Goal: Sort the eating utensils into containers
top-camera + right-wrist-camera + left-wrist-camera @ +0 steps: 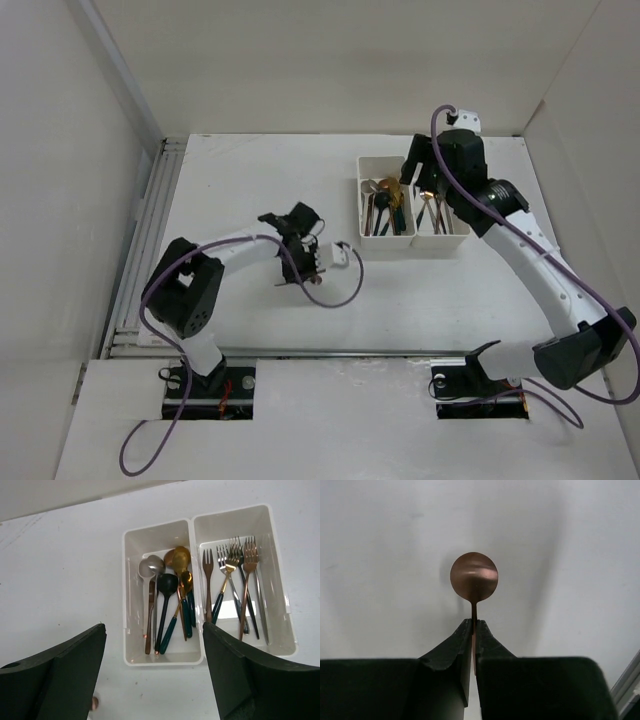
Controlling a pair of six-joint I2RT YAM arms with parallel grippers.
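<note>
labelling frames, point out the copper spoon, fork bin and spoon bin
copper spoon (474, 577), left wrist view, bowl
fork bin (225, 527), right wrist view, far wall
spoon bin (150, 542), right wrist view, far wall

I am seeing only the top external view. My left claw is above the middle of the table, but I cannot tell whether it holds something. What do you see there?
Observer: The left wrist view shows the left claw shut on a copper spoon, gripped by its thin handle.
Operator: Which bin takes spoons?
Observer: In the right wrist view the spoons lie in the bin nearer the left arm, and the forks lie in the other bin.
Operator: Is the right claw busy?
Observer: The right claw is open above the bins, with nothing between its fingers.
</note>
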